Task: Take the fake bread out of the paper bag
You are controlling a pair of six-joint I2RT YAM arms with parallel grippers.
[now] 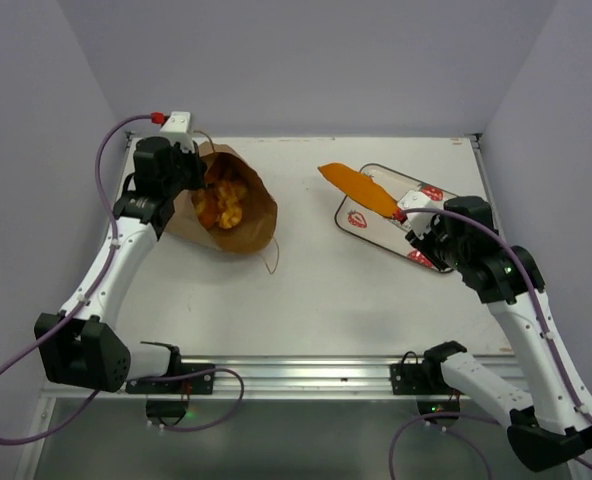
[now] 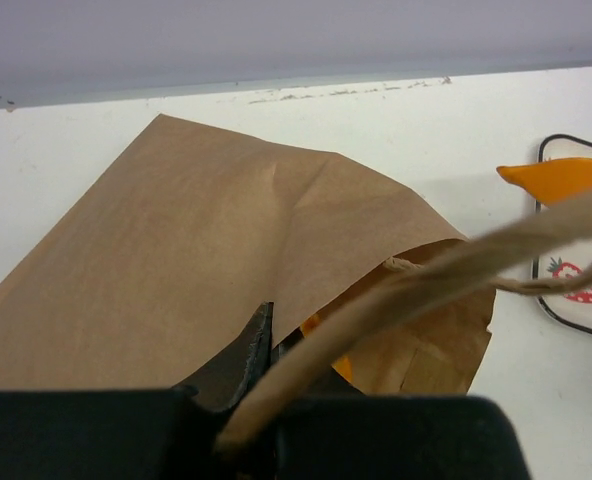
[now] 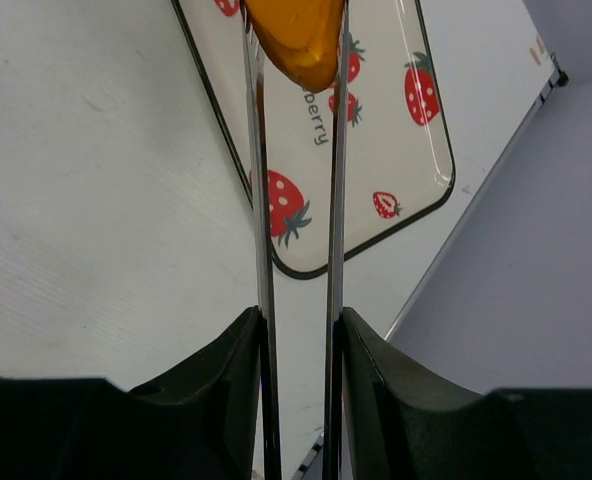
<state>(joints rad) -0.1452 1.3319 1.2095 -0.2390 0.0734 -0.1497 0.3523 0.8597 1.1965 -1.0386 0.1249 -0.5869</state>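
The brown paper bag (image 1: pixel 251 215) lies on its side at the back left, mouth open, with knobbly golden bread pieces (image 1: pixel 223 205) inside. My left gripper (image 1: pixel 201 178) is shut on the bag's rim; in the left wrist view the bag (image 2: pixel 206 260) and its string handle (image 2: pixel 426 280) lie right at my gripper (image 2: pixel 276 345). My right gripper (image 1: pixel 421 235) is shut on metal tongs (image 1: pixel 401 210), which pinch the long orange baguette (image 1: pixel 358 187) over the strawberry-print tray (image 1: pixel 431 195). The right wrist view shows the tong arms (image 3: pixel 261 200) clamping the baguette's end (image 3: pixel 296 35).
The tray (image 3: pixel 396 150) lies at the back right near the table's right edge. The baguette's tip (image 2: pixel 561 180) and the tray's corner (image 2: pixel 576 300) show at the right of the left wrist view. Walls close in the back and the sides.
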